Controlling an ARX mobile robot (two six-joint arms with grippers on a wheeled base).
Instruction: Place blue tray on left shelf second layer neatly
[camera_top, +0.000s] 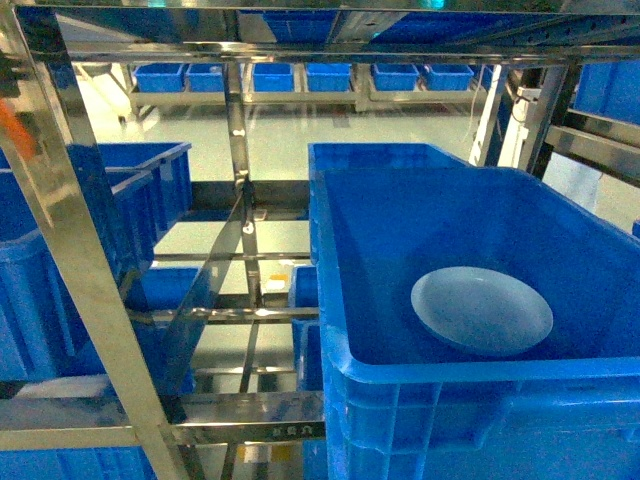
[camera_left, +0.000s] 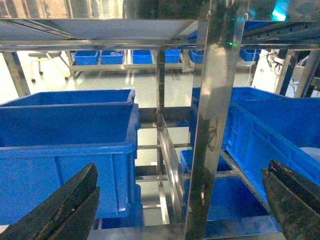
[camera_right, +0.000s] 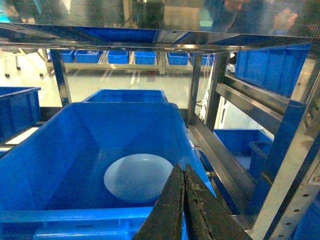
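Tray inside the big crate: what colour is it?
Pale light blue tray, glossy; clearest in the head view.

The blue tray (camera_top: 482, 310) is pale, glossy light blue. The crate (camera_top: 470, 400) around it is deep saturated blue, as are the far bins (camera_top: 255, 76). The shelf posts (camera_top: 243, 200) are shiny silver steel. The floor (camera_top: 300, 125) is pale grey-white. The left tool (camera_left: 182, 210) and right tool (camera_right: 186, 210) are black.

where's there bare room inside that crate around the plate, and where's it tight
The blue tray lies on the floor of the blue crate, toward its front right. Bare floor shows left of it and behind it, up to the back wall. It is tight between the tray and the front wall. The steel posts crowd the gap left of the crate.
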